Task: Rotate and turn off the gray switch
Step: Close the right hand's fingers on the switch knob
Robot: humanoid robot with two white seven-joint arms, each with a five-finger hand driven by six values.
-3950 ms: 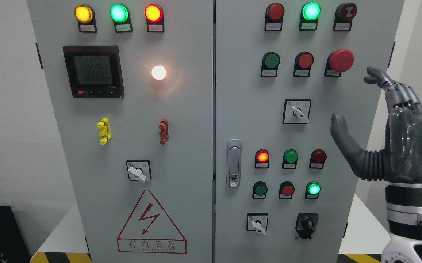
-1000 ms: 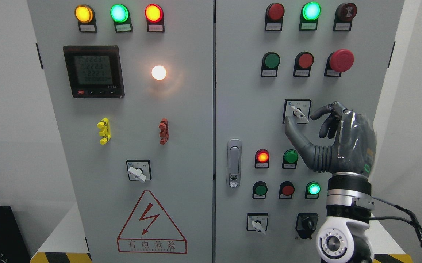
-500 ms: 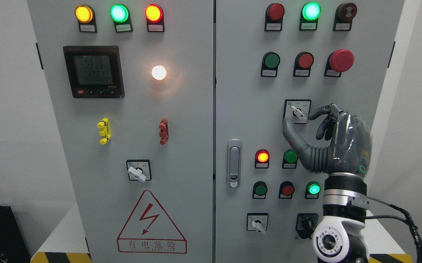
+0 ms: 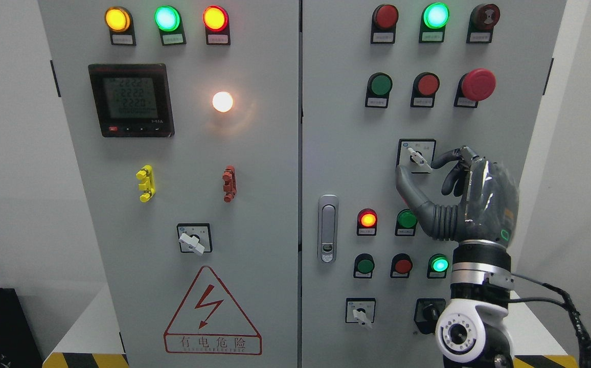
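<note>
The gray switch (image 4: 419, 158) is a small rotary lever on a black-framed plate (image 4: 403, 145) in the middle of the cabinet's right door; the lever points down to the right. My right hand (image 4: 418, 168) reaches up from the lower right and brackets it. The index fingertip (image 4: 436, 162) touches the lever's lower right end. The thumb (image 4: 404, 178) sits just below and left of the lever, with a small gap between them. The other fingers are curled behind the index. The lever is not pinched. My left arm does not show.
Below the hand are rows of red and green lamps and buttons (image 4: 407, 219), a second gray switch (image 4: 361, 313) and a black knob (image 4: 428, 311). A red mushroom button (image 4: 477, 84) is above. The door handle (image 4: 328, 228) stands left of the hand, and another gray switch (image 4: 193, 240) on the left door.
Four seconds ago my right hand stood open off the cabinet's right edge. It has since moved left to the switch, curling its fingers. Over the last half second it barely shifted; the lever has not turned.
</note>
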